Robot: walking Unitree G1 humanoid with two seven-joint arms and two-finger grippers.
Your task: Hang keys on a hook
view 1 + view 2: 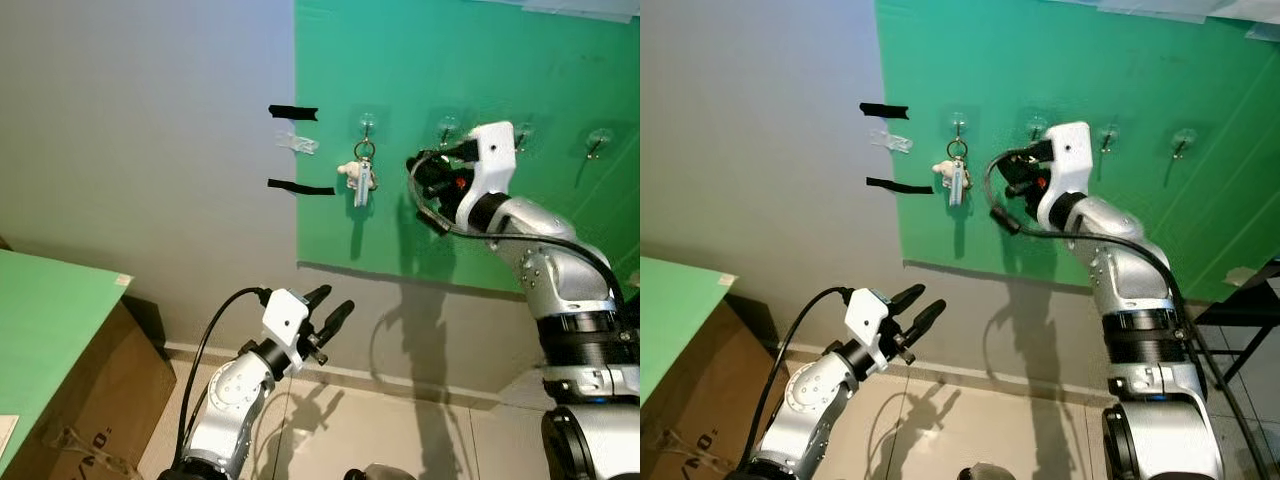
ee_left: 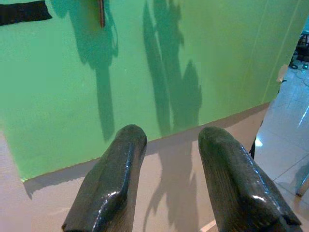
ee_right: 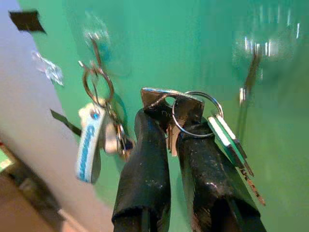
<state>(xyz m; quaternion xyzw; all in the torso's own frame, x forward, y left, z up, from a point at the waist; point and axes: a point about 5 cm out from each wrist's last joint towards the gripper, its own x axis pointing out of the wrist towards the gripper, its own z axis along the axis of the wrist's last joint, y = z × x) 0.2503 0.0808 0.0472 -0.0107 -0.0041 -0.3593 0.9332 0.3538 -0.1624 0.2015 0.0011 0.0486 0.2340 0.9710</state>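
A green board (image 1: pixel 450 60) on the wall carries a row of clear hooks. The leftmost hook (image 1: pixel 367 124) bears a bunch of keys with a white and blue fob (image 1: pixel 360 176). My right gripper (image 3: pixel 171 121) is raised close to the board, between that hook and the free hook (image 1: pixel 447 130) beside it. It is shut on a second key bunch (image 3: pixel 193 113), whose ring and green-tagged keys hang beside the fingers. My left gripper (image 1: pixel 330 305) is held low, well below the board, open with nothing in it.
Two more free hooks (image 1: pixel 523 135) (image 1: pixel 598 143) sit further right. Two black tape strips (image 1: pixel 293 112) lie across the left edge of the board. A cardboard box with a green top (image 1: pixel 50 330) stands at lower left, and a black frame (image 1: pixel 1250 300) at right.
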